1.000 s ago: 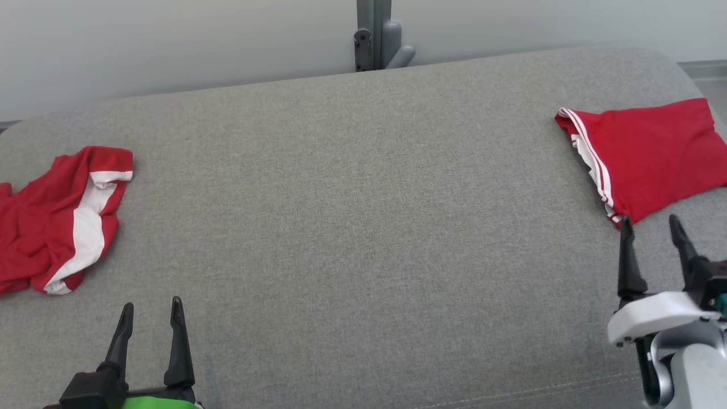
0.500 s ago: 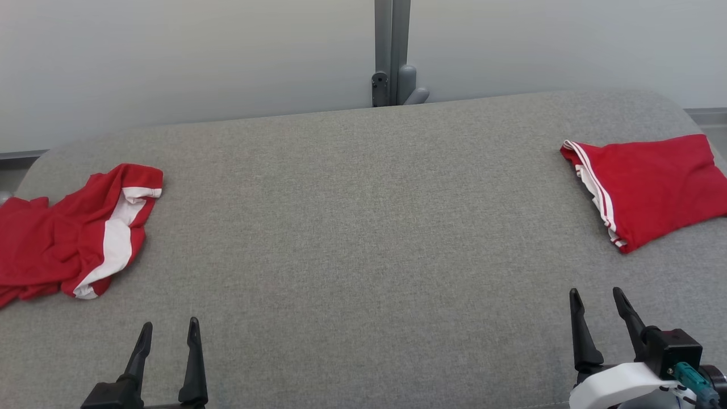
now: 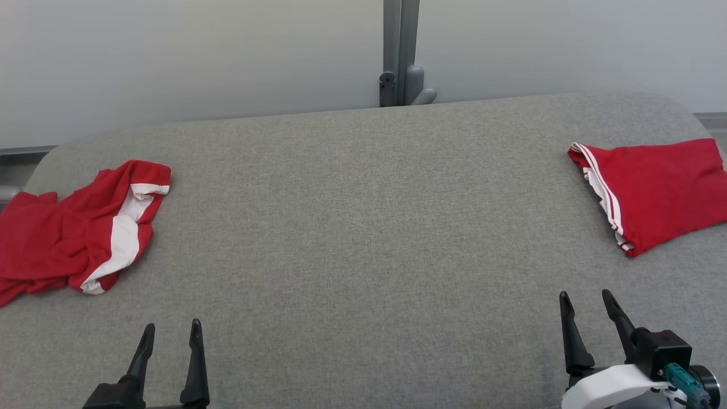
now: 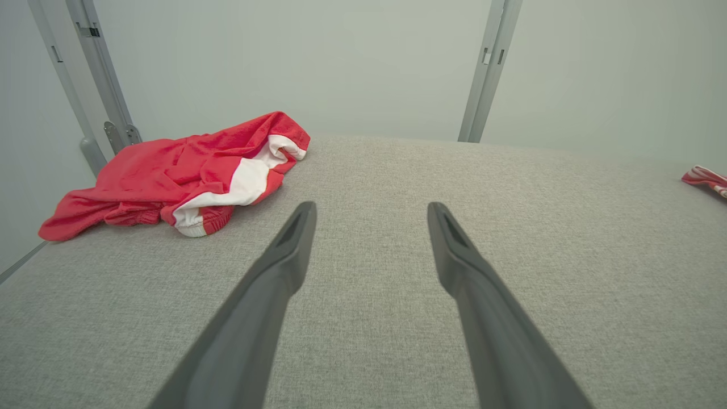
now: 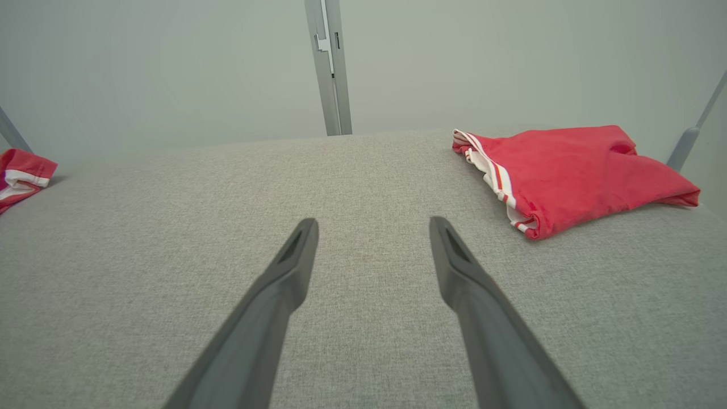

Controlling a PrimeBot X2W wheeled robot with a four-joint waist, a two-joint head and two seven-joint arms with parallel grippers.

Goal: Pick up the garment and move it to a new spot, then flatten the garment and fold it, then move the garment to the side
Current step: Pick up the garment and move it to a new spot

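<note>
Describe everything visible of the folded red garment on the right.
The folded garment is red, soft-looking cloth with white stripes along its left edge. It is folded into a flat, roughly rectangular packet, slightly askew, lying near the right end of the grey pad. It rests on the pad; nothing else touches it.

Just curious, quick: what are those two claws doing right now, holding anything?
Left gripper: open, holding nothing.
Right gripper: open, holding nothing.
</note>
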